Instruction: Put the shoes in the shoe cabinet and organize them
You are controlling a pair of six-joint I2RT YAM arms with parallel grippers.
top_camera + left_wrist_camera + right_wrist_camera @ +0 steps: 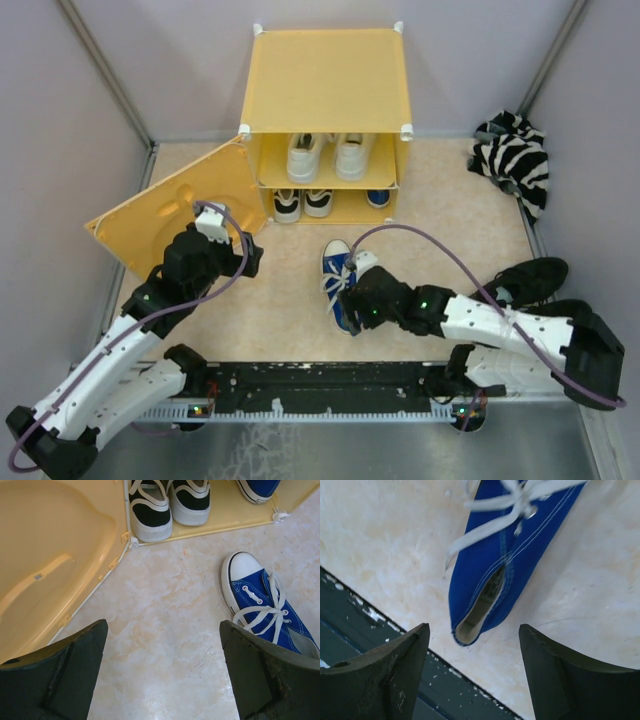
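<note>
Standing wide open, the yellow-orange shoe cabinet [325,90] has its door [170,205] swung out to its left. The white sneakers [325,155] sit on its top shelf. The black-and-white sneakers [300,203] and one blue sneaker [378,198] sit on its bottom shelf. The other blue sneaker [338,272] lies on the floor in front of the cabinet. The right gripper [472,630] hangs over that shoe's heel, fingers wide apart. The left gripper [162,630] hangs by the door, fingers apart, holding nothing.

Setting: robot lab test cell | Evidence: plain grey partition walls [60,130] box in a beige marbled floor panel [290,310]; left arm [110,360] and right arm [500,320] mounted at a scuffed black base rail [320,385]; exposed purple cable [400,227]
</note>
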